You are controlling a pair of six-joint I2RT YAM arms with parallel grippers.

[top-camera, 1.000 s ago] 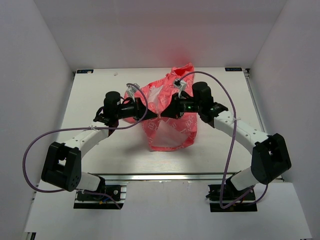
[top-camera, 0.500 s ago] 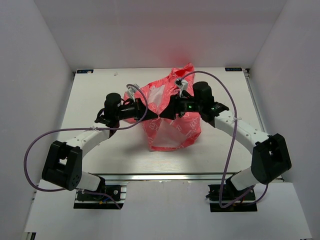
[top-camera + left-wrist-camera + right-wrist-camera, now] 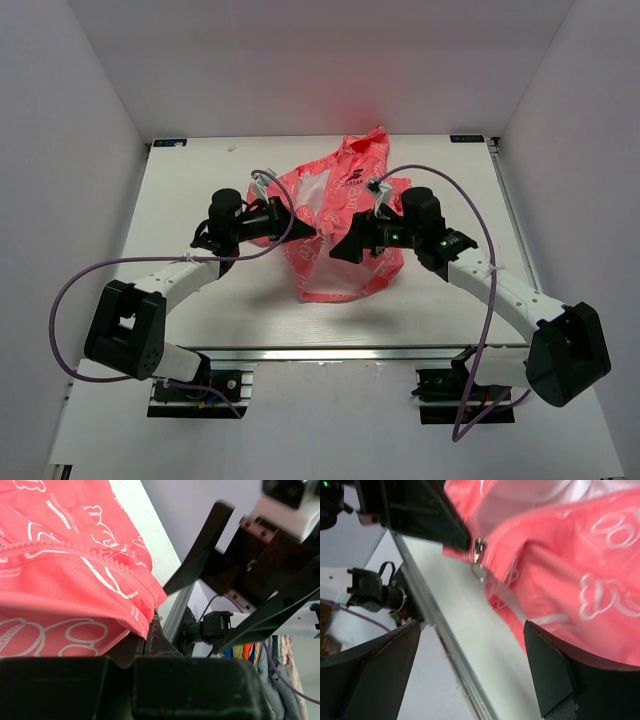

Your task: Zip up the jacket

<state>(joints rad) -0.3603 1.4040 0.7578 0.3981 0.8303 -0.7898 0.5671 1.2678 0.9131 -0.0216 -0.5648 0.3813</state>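
The coral-pink jacket [image 3: 345, 215] lies bunched at mid-table, its white lining showing at the open front. My left gripper [image 3: 306, 229] is shut on the jacket's front edge beside the zipper. In the left wrist view the fabric [image 3: 65, 580] is pinched between the left gripper [image 3: 145, 639] tips, and zipper teeth [image 3: 100, 562] run across it. My right gripper [image 3: 340, 250] hangs open just in front of the jacket and touches nothing. In the right wrist view the right gripper [image 3: 470, 675] is wide apart over bare table, and the zipper pull [image 3: 479, 556] dangles free ahead of it.
The white table [image 3: 200, 290] ends at an aluminium rail [image 3: 330, 355] along the near edge. White walls close in the left, right and back. Purple cables [image 3: 465, 300] loop off both arms.
My right gripper has opened, let go of the jacket near the zipper pull, and drawn back toward the near right. The left gripper has kept its grip and place.
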